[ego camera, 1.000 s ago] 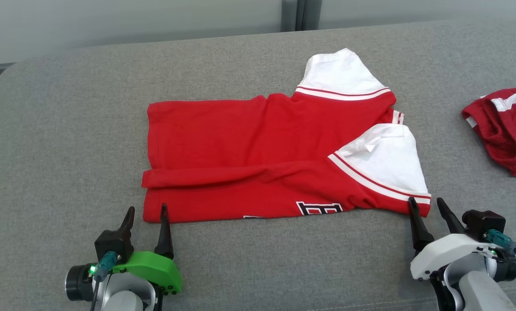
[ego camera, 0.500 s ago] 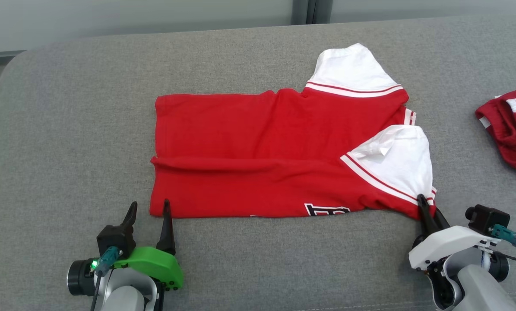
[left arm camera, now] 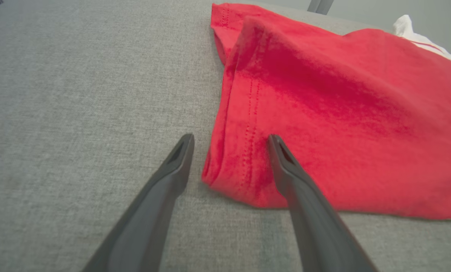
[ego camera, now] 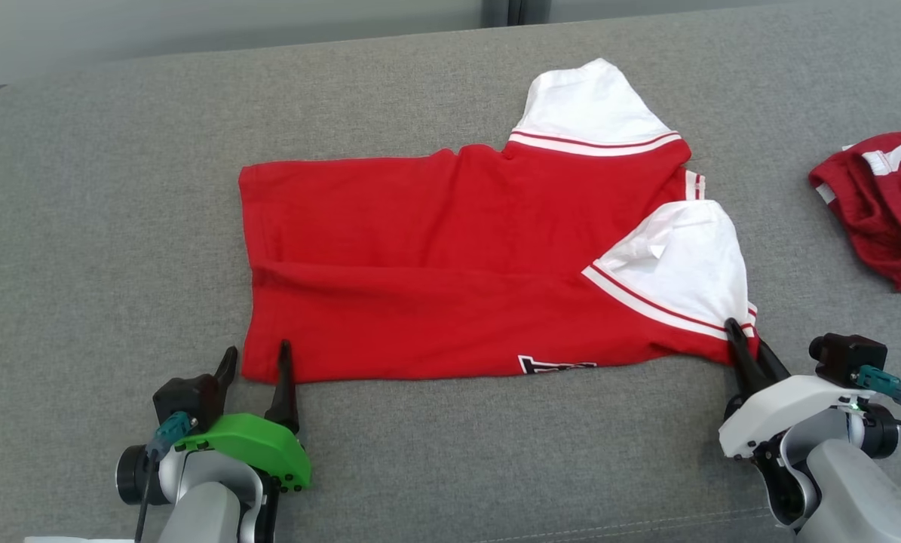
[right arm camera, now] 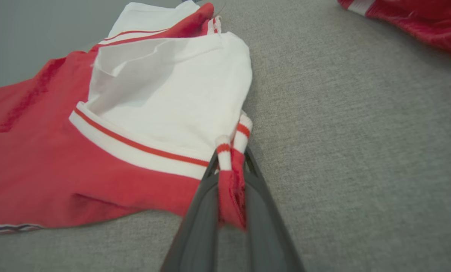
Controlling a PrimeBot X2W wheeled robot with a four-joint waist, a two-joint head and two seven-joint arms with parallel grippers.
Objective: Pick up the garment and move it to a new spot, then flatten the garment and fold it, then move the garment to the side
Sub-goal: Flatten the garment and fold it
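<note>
The garment (ego camera: 458,256) is a red shirt with white, red-striped sleeves, lying folded lengthwise on the grey cushion. My right gripper (ego camera: 744,339) is shut on the near right corner of the garment (right arm camera: 142,113), with the striped red fabric pinched between its fingers (right arm camera: 206,204). My left gripper (ego camera: 258,358) is open at the near left corner. In the left wrist view the red hem (left arm camera: 240,162) lies between the two spread fingers (left arm camera: 172,170) of my left gripper (left arm camera: 231,145), one finger on the cloth and one on the cushion.
A second, darker red garment (ego camera: 880,204) lies crumpled at the right edge of the grey cushion (ego camera: 118,226). The same dark red cloth (right arm camera: 410,19) shows at the top right of the right wrist view. A pale wall runs behind the cushion.
My right gripper went from open to shut on the garment's near right corner. My left gripper moved forward so its fingers straddle the near left corner. The head camera shifted slightly.
</note>
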